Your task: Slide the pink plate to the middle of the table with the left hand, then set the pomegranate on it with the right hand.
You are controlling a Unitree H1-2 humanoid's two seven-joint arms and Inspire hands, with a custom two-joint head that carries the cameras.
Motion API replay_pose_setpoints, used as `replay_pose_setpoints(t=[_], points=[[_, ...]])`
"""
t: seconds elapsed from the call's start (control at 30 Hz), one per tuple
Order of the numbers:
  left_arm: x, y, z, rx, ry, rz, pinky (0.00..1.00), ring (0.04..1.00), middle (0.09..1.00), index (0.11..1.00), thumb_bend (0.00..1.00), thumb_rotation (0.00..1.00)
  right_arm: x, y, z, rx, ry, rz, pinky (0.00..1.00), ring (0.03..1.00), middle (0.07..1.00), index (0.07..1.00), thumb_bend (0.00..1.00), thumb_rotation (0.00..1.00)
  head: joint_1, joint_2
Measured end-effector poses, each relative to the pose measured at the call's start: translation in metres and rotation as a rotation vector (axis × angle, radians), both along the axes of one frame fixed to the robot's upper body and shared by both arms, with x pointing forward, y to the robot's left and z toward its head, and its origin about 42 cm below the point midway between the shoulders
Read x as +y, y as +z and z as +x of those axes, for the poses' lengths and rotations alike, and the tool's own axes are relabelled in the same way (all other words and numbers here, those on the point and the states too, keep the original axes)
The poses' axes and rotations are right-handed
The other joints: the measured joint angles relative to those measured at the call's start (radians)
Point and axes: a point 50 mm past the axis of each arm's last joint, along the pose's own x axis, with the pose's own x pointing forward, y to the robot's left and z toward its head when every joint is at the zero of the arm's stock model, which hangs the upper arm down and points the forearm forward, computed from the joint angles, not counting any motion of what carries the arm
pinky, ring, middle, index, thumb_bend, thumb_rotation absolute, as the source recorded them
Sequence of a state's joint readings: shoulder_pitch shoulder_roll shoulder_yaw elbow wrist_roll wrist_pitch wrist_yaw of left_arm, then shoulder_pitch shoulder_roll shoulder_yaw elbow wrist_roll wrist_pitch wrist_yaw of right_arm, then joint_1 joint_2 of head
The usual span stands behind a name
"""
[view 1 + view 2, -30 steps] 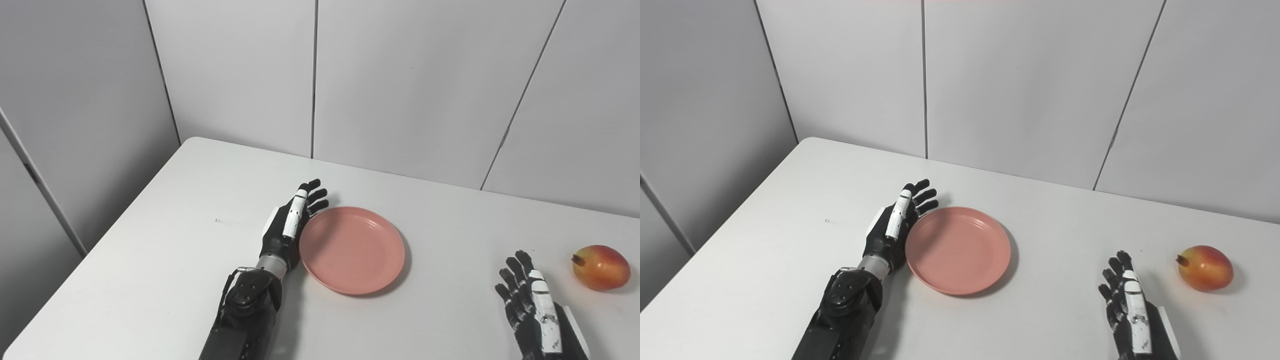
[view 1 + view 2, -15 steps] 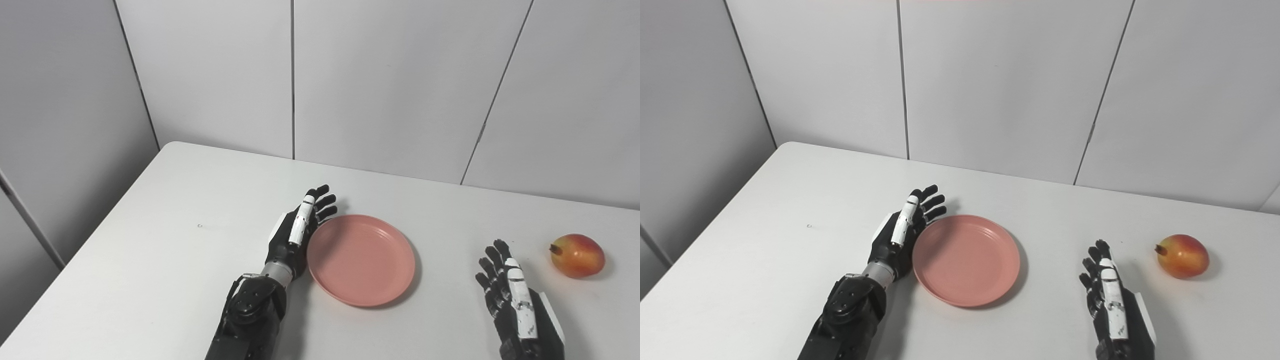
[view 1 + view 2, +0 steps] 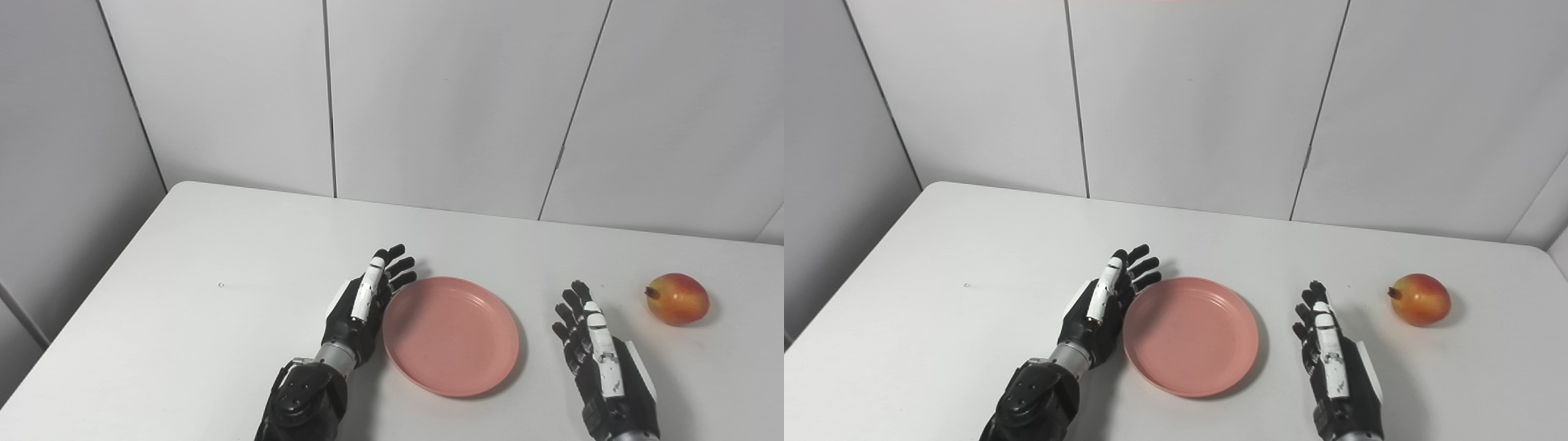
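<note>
The pink plate (image 3: 451, 334) lies flat on the white table (image 3: 214, 257), near its middle. My left hand (image 3: 367, 303) is open, palm against the plate's left rim, fingers stretched forward. My right hand (image 3: 597, 361) is open and empty, standing on edge just right of the plate and apart from it. The red-yellow pomegranate (image 3: 678, 299) sits on the table to the right, beyond my right hand. The same scene shows in the right eye view, with the plate (image 3: 1190, 335) and the pomegranate (image 3: 1421, 299).
Grey wall panels stand behind the table's far edge (image 3: 429, 208). The table's left edge (image 3: 86, 294) runs diagonally at the left. A tiny speck (image 3: 221, 285) lies on the left part of the table.
The camera has panned right. My left hand has pushed the plate a little to the right. My right hand has stayed about where it was over the table, still short of the pomegranate.
</note>
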State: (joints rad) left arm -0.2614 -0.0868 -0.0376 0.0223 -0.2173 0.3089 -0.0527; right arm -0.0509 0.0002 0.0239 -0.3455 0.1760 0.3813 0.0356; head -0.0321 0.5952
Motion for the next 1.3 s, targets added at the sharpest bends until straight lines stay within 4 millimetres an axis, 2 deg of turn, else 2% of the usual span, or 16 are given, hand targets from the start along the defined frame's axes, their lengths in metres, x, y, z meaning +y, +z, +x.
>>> replay_pose_setpoints(t=[0.4, 0.73, 0.87, 1.23, 1.3], points=[[-0.001, -0.001, -0.004, 0.006, -0.004, -0.003, 0.89, 0.891, 0.899, 0.896, 0.41, 1.00, 0.002, 0.002, 0.002, -0.004, -0.008, -0.011, 1.00, 0.991, 1.000, 0.996, 0.32, 1.00, -0.029, 0.008], [0.009, -0.003, -0.008, 0.000, 0.015, -0.047, 0.91, 0.904, 0.908, 0.899, 0.42, 1.00, 0.006, 0.002, 0.002, -0.005, -0.006, -0.031, 1.00, 0.984, 0.995, 0.986, 0.34, 1.00, -0.078, 0.005], [0.014, -0.003, -0.007, -0.003, 0.016, -0.057, 0.89, 0.889, 0.899, 0.890, 0.41, 1.00, 0.010, 0.002, 0.001, -0.006, -0.002, -0.042, 1.00, 0.981, 0.994, 0.984, 0.35, 1.00, -0.135, 0.003], [0.024, -0.008, -0.006, -0.023, 0.029, -0.066, 0.91, 0.904, 0.907, 0.897, 0.43, 1.00, 0.010, 0.000, 0.003, -0.005, -0.022, -0.074, 1.00, 0.971, 0.981, 0.974, 0.37, 1.00, -0.184, -0.009], [0.025, -0.009, -0.005, -0.020, 0.027, -0.071, 0.91, 0.904, 0.907, 0.895, 0.43, 1.00, 0.009, 0.002, 0.003, -0.020, -0.038, -0.091, 1.00, 0.972, 0.979, 0.971, 0.37, 1.00, -0.213, -0.021]])
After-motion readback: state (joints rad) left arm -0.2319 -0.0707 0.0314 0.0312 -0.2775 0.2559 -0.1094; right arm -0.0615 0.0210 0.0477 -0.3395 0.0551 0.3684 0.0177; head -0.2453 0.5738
